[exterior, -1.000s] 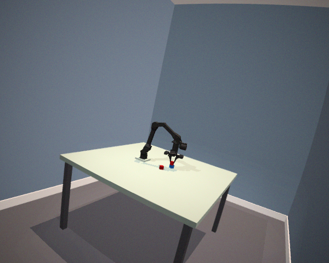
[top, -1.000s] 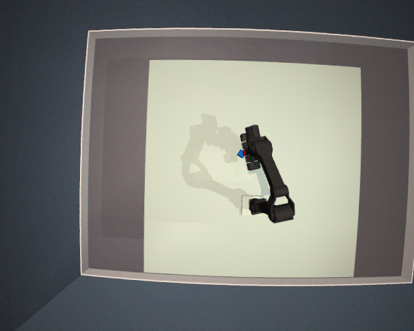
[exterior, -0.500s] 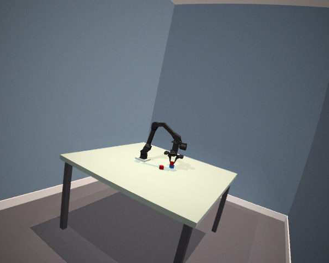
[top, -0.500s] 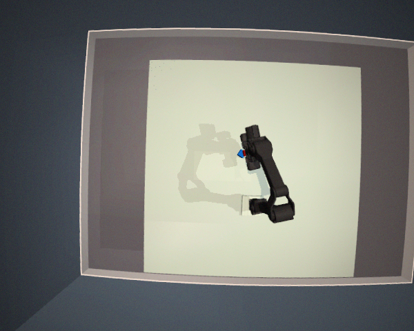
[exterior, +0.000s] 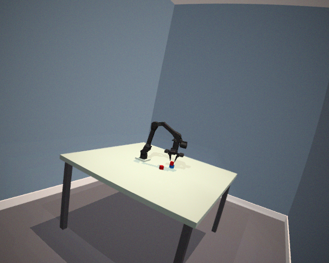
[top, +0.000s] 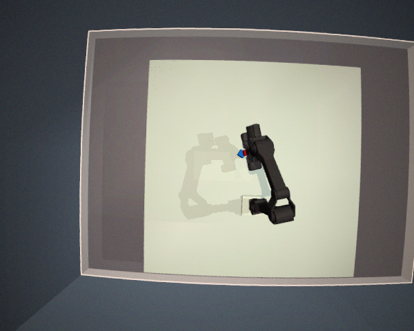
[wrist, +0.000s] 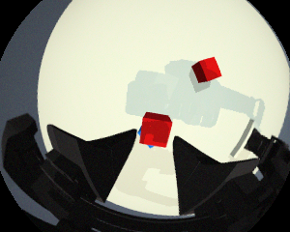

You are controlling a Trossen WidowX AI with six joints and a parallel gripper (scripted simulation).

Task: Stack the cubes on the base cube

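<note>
The pale desk [exterior: 164, 192] carries everything; the black arm [exterior: 163, 127] arches over it, fingers pointing down, released and parted to either side of a red cube [wrist: 156, 130]; that cube sits on the blue base cube [exterior: 171, 166]; the second red cube [exterior: 161, 167] lies on the desk near the base.
</note>
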